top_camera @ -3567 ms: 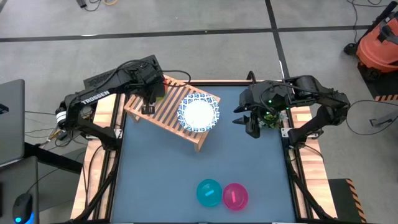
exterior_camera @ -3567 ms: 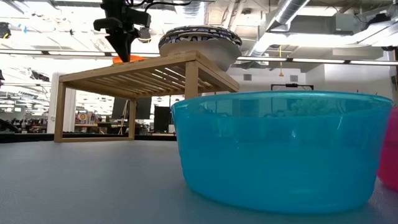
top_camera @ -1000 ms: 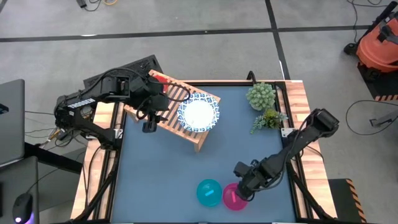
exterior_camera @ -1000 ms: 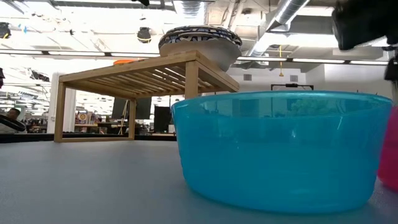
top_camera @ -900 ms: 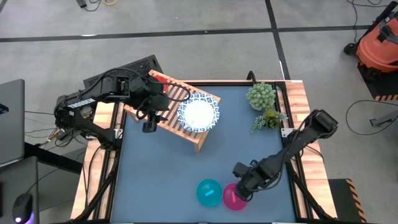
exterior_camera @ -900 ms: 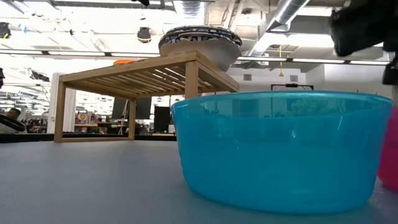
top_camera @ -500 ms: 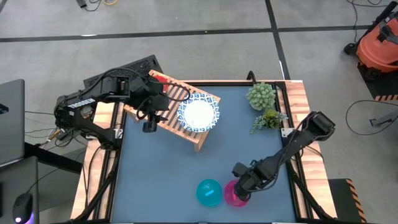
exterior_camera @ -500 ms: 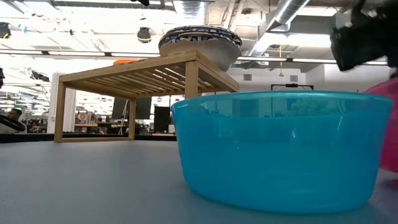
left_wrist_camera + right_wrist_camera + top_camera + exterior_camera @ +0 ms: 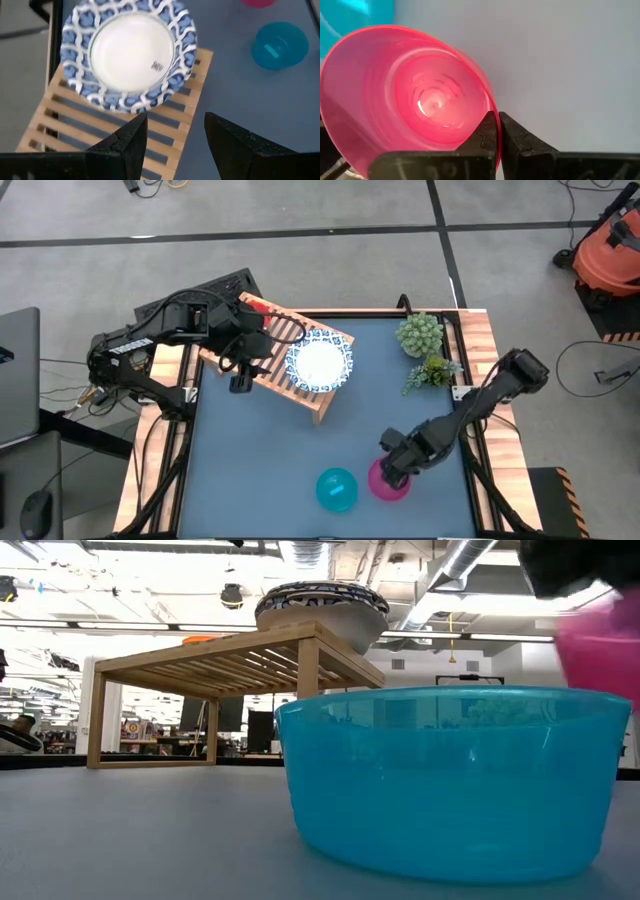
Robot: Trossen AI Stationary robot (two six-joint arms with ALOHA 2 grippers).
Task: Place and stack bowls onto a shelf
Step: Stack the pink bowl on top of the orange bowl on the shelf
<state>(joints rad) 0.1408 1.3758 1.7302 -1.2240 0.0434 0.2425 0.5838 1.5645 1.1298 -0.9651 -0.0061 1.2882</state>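
The magenta bowl point(image 9: 388, 482) hangs tilted above the table's near right part, with my right gripper point(image 9: 397, 463) shut on it. Beside it, the teal bowl point(image 9: 336, 490) rests on its base on the blue table top. A white bowl with a blue patterned rim point(image 9: 320, 361) sits on the right end of the slatted wooden shelf point(image 9: 268, 352) at the far left. My left gripper point(image 9: 240, 382) hovers open over the shelf's near edge point(image 9: 170, 150), with nothing between its fingers. My right gripper pinches the magenta bowl's rim point(image 9: 492, 111) between its two fingers, one finger inside the bowl and one outside. The bowl is lifted clear of the table and tilted, its hollow turned toward the wrist camera. In the low view it hangs above the teal bowl's rim point(image 9: 600, 640).
Two green plants point(image 9: 418, 332) point(image 9: 432, 370) stand at the table's far right. A red thing point(image 9: 252, 305) shows at the shelf's far corner. The blue table top point(image 9: 260, 460) lies bare between the shelf and the two plastic bowls.
My right gripper has come down and toward the near edge and shut on the magenta bowl's rim. The bowl has tipped and lifted clear of the table beside the teal bowl, which has stayed put.
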